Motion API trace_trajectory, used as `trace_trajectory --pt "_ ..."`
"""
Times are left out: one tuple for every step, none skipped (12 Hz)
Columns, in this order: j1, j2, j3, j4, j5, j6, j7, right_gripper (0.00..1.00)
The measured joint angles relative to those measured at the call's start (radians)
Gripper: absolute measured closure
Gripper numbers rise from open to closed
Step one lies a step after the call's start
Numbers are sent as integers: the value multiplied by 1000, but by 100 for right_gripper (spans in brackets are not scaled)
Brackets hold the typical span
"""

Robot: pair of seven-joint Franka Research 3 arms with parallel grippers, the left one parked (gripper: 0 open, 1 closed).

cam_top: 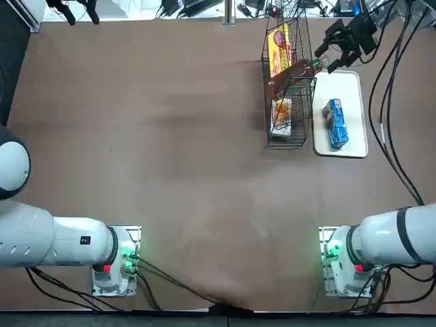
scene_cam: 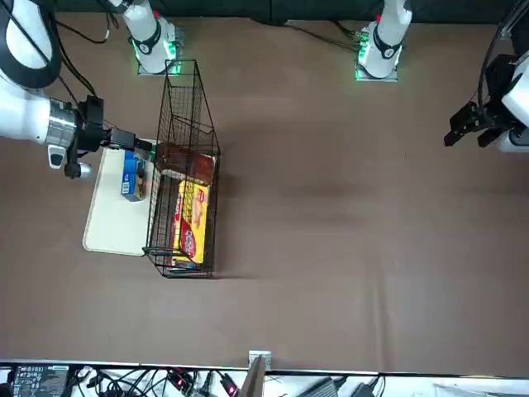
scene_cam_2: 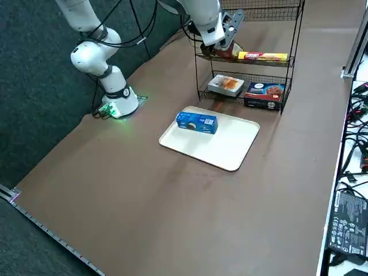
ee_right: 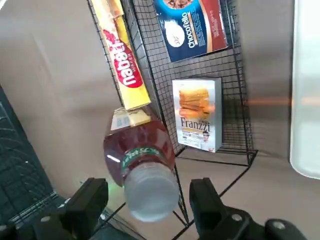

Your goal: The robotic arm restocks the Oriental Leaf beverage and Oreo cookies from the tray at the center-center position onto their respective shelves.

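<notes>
Top view. The right hand is at the tray side of the rack. The bottle lies across the rack, cap toward the hand. The blue packet rests on the tray, beside the rack, its long axis roughly parallel to the rack's length; it lies nearer the arm bases than the hand does.

Front view. The packet lies between the rack and the tray's outer edge.

Right side view. The packet lies flat, apart from the rack.

Right wrist view. The fingers stand wide, one either side of the bottle's cap, apparently without gripping; the next move probably backs off from the rack toward the packet.
</notes>
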Motion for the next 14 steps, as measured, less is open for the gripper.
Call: trace_trajectory --pt "-3 0 0 0 -19 0 0 0" --pt "-6 0 0 1 -32 0 0 0" --pt "-9 0 -1 1 -44 0 0 0" --pt "-12 0 -1 1 -51 0 0 0" --pt "-15 0 -1 2 -53 0 0 0" --pt "-17 0 -1 7 -54 0 0 0" --pt "-18 1 -1 15 -55 0 0 0" --pt "-20 2 -1 24 -58 0 0 0" --pt "-22 4 -1 33 -59 0 0 0" --pt "-24 6 -1 40 -59 0 0 0" --pt "-26 8 -1 47 -59 1 1 0" --pt "-30 11 -1 56 -59 1 2 0" --pt "-32 15 -1 69 -59 1 2 0" --pt "-35 20 -2 83 -59 1 3 0"
